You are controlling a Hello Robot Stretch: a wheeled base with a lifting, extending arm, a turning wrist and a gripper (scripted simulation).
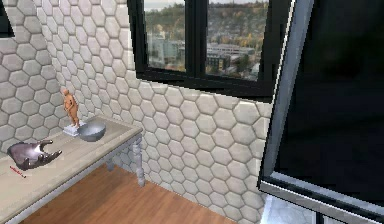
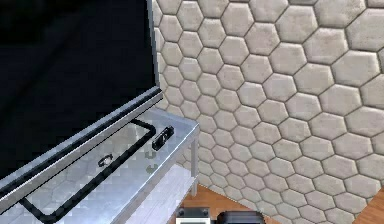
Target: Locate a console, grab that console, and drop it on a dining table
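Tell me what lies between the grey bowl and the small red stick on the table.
In the forward view, a dark grey curved object lies on the table between the bowl and the red stick.

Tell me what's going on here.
Nothing is being handled in these views; the robot seems to be at the searching stage. It faces a hex-tiled corner under a window. On the forward view's left, a table holds a small orange statue, a grey bowl and a dark curved object. In the arm side view, a large black-screened TV stands on a pale stand.
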